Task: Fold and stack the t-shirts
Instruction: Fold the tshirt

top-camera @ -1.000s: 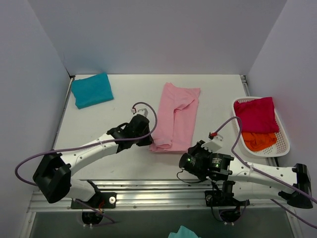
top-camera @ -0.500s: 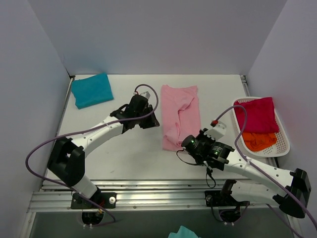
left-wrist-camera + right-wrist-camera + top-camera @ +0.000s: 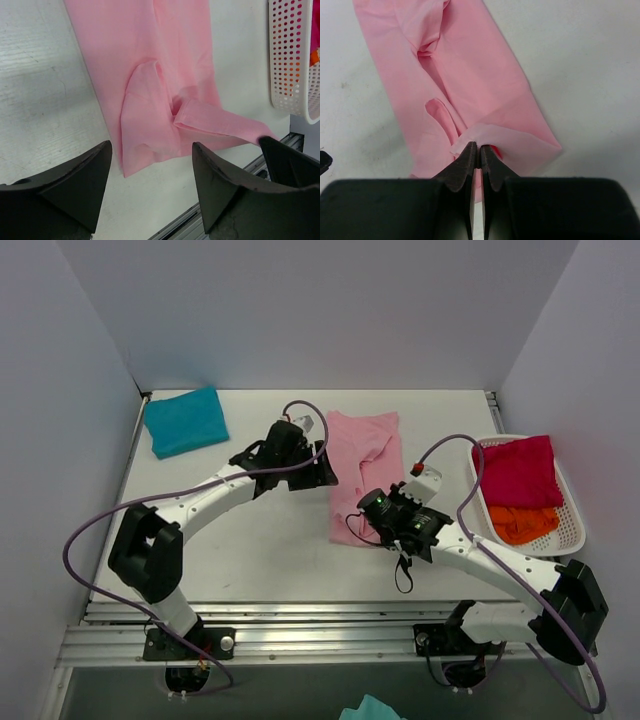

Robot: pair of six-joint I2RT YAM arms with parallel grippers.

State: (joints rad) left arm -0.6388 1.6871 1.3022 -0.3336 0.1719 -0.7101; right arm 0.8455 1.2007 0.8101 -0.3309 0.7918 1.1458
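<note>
Looking down from above, you have the large light pink cloth t-shirt (image 3: 368,455) lying as a long narrow strip. Its long axis runs from its near hem, on the arms' side, away toward its collar end.

The right gripper (image 3: 474,148) sits at that near hem, fingers pressed together on a raised lip of pink cloth. The rest of the shirt stretches straight ahead of it along the long axis. The coming fold probably means carrying the hem forward along that line, and the right arm is the one already placed for it.

The left gripper (image 3: 151,146) hovers just beside the pink shirt's left edge, about halfway up its length. Its fingers are spread wide and hold nothing. In its wrist view the strip lies ahead of the fingers without touching them.

You have four shirts, one of each colour, plus one basket and two grippers:
- The white perforated plastic basket (image 3: 566,523) stands well to the right of the pink shirt.
- The teal-blue folded t-shirt (image 3: 185,421) lies well apart to the pink shirt's left, level with its collar end.
- The magenta-red crumpled t-shirt (image 3: 516,470) fills the far half of the basket.
- The orange crumpled t-shirt (image 3: 520,524) is bunched in the near half, touching the magenta-red one.
</note>
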